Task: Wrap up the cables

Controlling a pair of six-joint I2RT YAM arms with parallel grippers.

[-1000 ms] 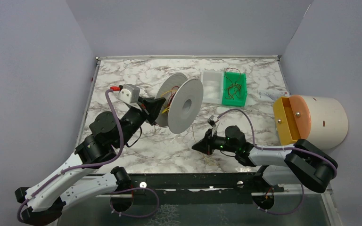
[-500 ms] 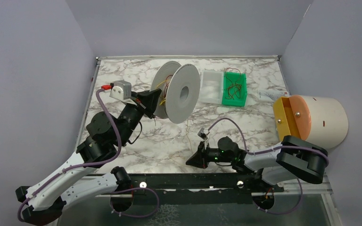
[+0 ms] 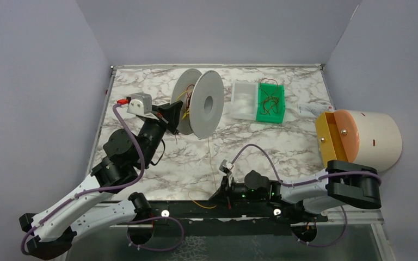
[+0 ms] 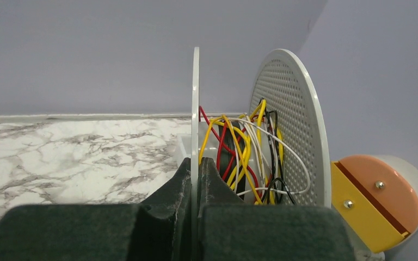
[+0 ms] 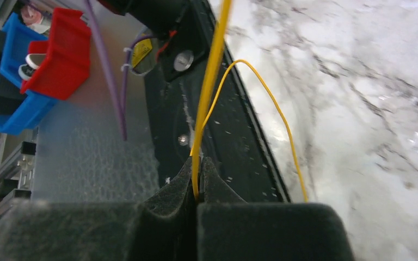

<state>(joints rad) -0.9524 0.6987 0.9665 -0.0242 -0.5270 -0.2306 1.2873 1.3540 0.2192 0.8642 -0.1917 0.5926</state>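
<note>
Your left pincer (image 4: 196, 166) is closed tight on the thin near flange of the translucent white disc-shaped spool (image 4: 291, 109) and holds it upright, a little left of centre over the marble-patterned worktop (image 3: 141, 81). Its lower rim is well clear of the worktop. Between the two flanges you see the cables (image 4: 234, 149), thin yellow, red, white and black wires lying loosely around the hub. Your right pincer (image 5: 197, 166) is also closed, and it pinches one thin yellow cable (image 5: 211, 76) between its pads. This pincer sits low at the near edge of the worktop, at the black metal rail (image 3: 223, 220). From it the yellow cable goes up toward the spool, and another part of it makes a loop over the rail just beside the pincer. At the far side, a green plastic tray (image 3: 277, 115) with more thin wires stands against a clear plastic tray (image 3: 243, 103). At the right edge lies a white cylinder (image 3: 378, 136) with an orange face.
</note>
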